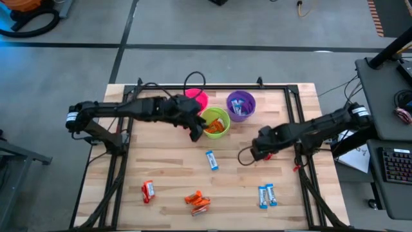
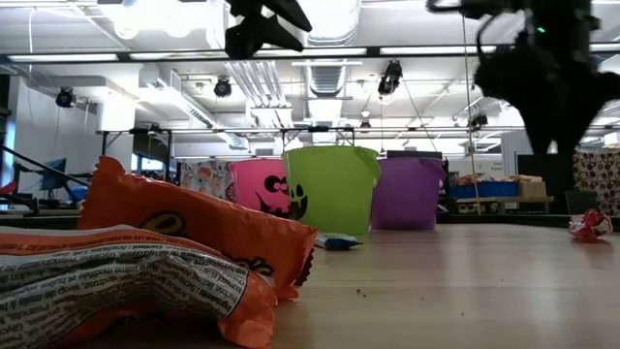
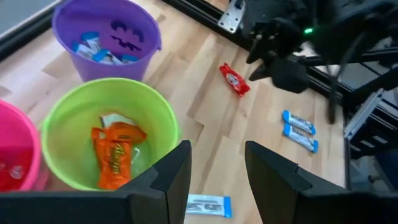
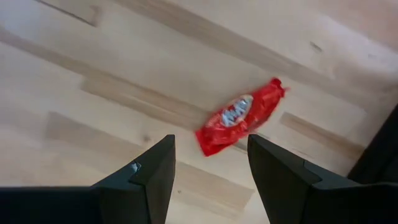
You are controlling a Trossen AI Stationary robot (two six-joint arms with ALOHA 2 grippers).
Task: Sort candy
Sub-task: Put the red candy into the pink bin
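Note:
Three cups stand at the far middle of the table: pink (image 1: 196,100), green (image 1: 215,122) with orange candies (image 3: 115,152) inside, and purple (image 1: 241,105) with blue-and-white candies (image 3: 93,50) inside. My left gripper (image 1: 196,133) (image 3: 217,155) is open and empty, in the air just on the near side of the green cup. My right gripper (image 1: 256,153) (image 4: 211,146) is open and empty above a red candy (image 4: 239,118) (image 3: 234,79) that lies flat on the table. Its fingers stand apart, above the candy.
Loose candies lie flat on the table: one blue-and-white (image 1: 212,160) at the middle, two blue-and-white (image 1: 266,195) near right, one red (image 1: 148,191) near left, and orange ones (image 1: 197,201) (image 2: 145,252) at the near edge. Black frame rails (image 1: 299,129) run along the table's sides.

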